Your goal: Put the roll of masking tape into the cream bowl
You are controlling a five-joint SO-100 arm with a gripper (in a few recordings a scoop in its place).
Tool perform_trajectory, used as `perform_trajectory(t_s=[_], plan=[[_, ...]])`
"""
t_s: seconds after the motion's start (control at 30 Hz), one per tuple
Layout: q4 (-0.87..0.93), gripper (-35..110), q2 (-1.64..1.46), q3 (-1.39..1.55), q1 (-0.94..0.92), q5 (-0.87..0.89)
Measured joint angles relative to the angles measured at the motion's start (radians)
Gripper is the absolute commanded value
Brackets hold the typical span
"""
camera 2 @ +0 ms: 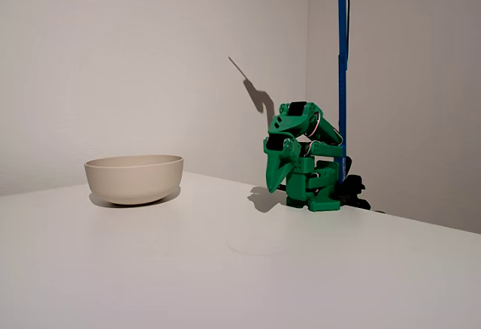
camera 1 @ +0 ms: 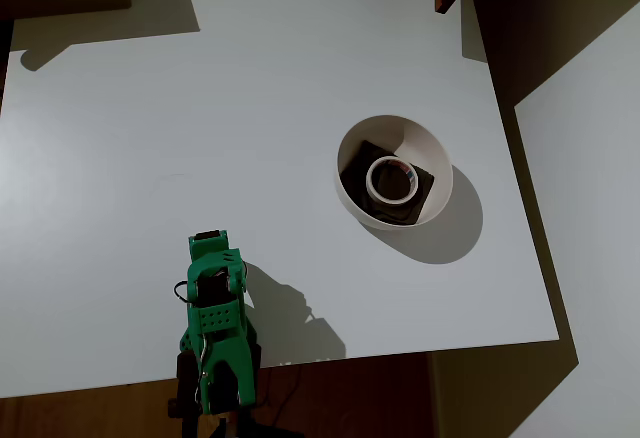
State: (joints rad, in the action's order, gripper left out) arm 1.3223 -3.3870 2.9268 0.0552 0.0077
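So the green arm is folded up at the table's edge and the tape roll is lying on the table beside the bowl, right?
Not quite: the roll of masking tape lies inside the cream bowl, as the overhead view shows. The green arm is indeed folded up at the table's edge.

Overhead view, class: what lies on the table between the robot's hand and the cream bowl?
Nothing: only bare white table separates the hand from the cream bowl in the overhead view.

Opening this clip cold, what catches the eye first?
The roll of masking tape already lies inside the cream bowl, flat on the dark square patch at its bottom, right of centre on the white table in the overhead view. The green arm sits folded at the table's near edge, gripper pointing down, well apart from the bowl.
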Motion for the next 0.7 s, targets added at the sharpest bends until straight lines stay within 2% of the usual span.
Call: perform_trajectory(t_s=[0.37, 0.7], plan=[[0.002, -1, -0.002, 0.000, -0.017, -0.006], [0.002, -7, -0.002, 0.000, -0.020, -0.006]])
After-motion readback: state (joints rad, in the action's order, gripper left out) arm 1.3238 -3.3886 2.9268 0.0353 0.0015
